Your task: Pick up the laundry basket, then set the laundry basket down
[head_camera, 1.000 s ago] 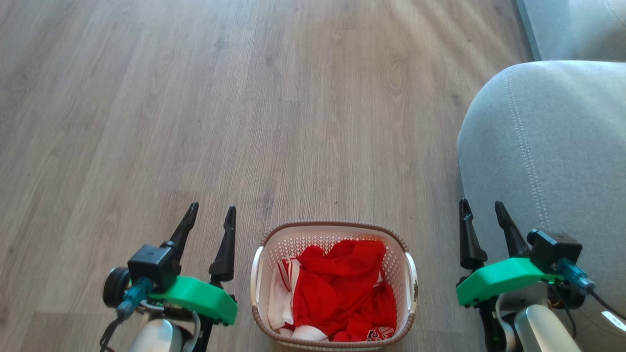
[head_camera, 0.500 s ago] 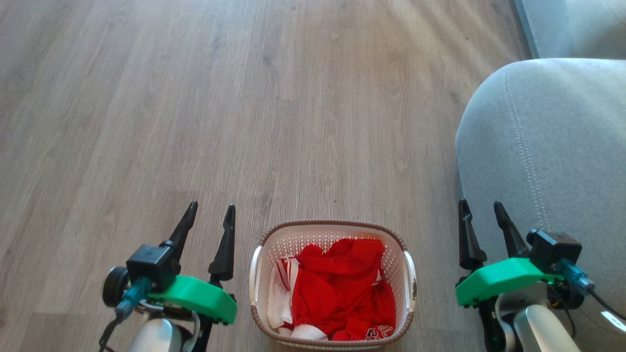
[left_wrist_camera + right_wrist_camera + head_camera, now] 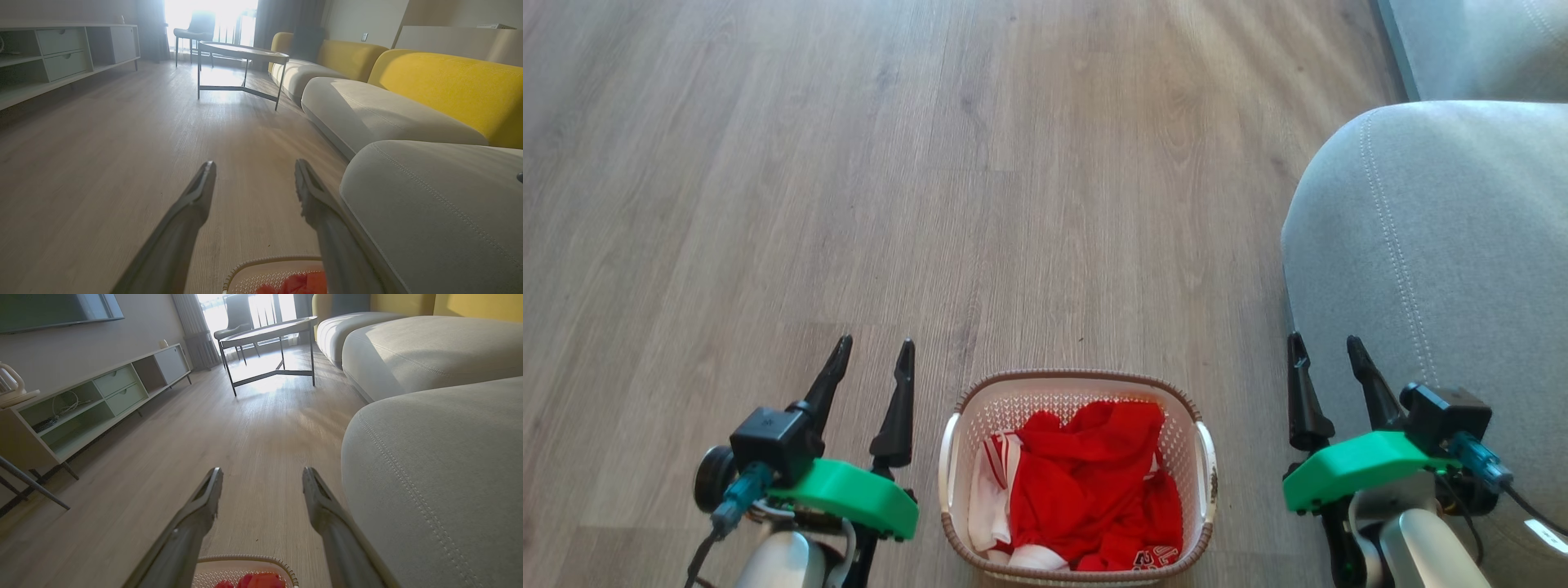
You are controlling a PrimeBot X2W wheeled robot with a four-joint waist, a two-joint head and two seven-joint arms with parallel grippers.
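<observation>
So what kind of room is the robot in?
Most likely a living room: there is a long sofa with yellow backs, a table on thin legs, and a long cabinet under a dark screen on the wall.

head camera shift | laundry basket point(image 3: 1078, 377), sofa point(image 3: 1437, 245) drift slightly left in view

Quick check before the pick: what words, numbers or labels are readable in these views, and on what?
White print on the red clothes in the white perforated plastic laundry basket with brown rim: creased, partly hidden; unreadable.
White tag at the head view's lower right corner: too blurred to read.
No other text is legible.
</observation>
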